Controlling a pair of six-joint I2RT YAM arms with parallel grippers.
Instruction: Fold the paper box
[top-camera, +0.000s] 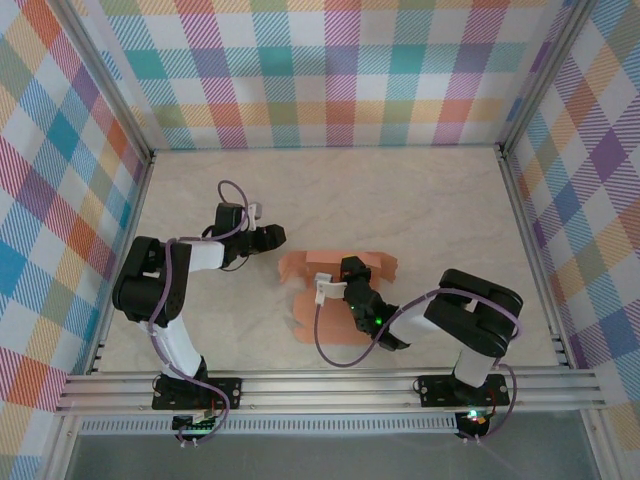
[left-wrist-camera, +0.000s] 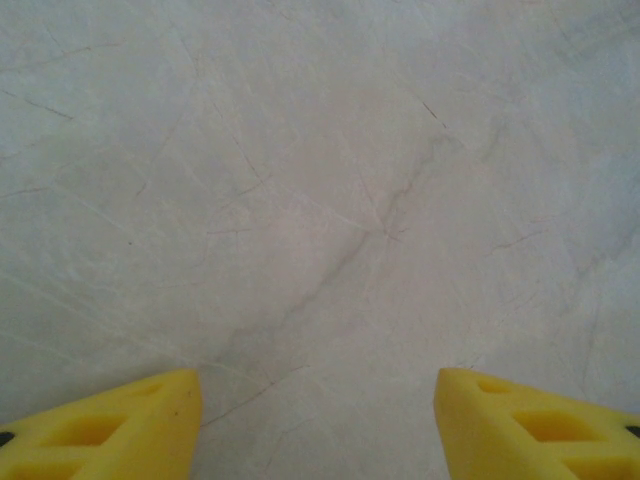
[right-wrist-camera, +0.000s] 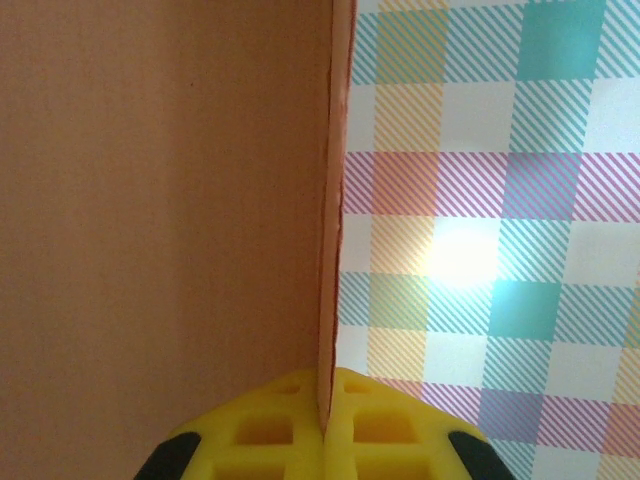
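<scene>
Above marbled table, left gripper stands partly open, holding nothing; right gripper clamps the paper box.

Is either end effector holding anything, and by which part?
The right end effector pinches the paper box by one card edge; the left end effector holds nothing.

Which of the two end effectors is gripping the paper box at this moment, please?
The right end effector: it is pinched shut on the thin edge of the salmon-orange paper box. The left end effector stands open over bare table.
</scene>
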